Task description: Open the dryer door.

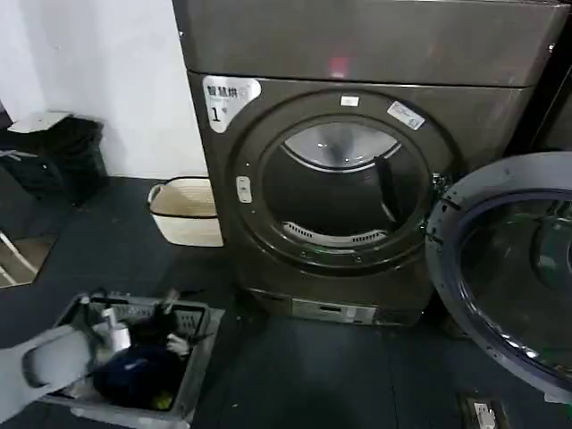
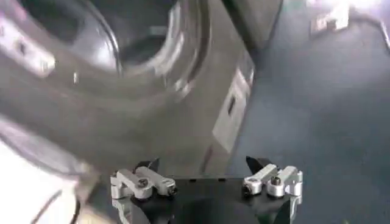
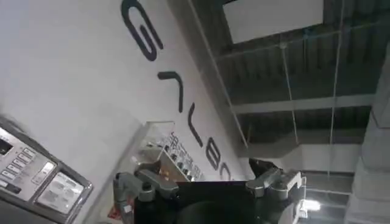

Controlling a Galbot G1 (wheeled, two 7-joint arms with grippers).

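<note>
One dryer door (image 1: 505, 268), swung fully open at the machine's right, drum exposed
Task judged done; left gripper (image 2: 206, 180) spread and empty near the dryer front (image 2: 152, 115); right gripper (image 3: 207, 185) spread, empty, aimed up at a wall (image 3: 79, 79), clear of the door

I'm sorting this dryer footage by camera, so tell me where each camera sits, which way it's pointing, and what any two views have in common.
Head view: on the robot's head, looking forward and down at the dryer, the dryer door swung open to the right, and a laundry basket; a grey arm part shows lower left.
Left wrist view: on the left arm, facing the dryer's front, left gripper open.
Right wrist view: on the right arm, tilted up at a lettered wall and the ceiling, right gripper open.
Head and left wrist views share the dryer.
</note>
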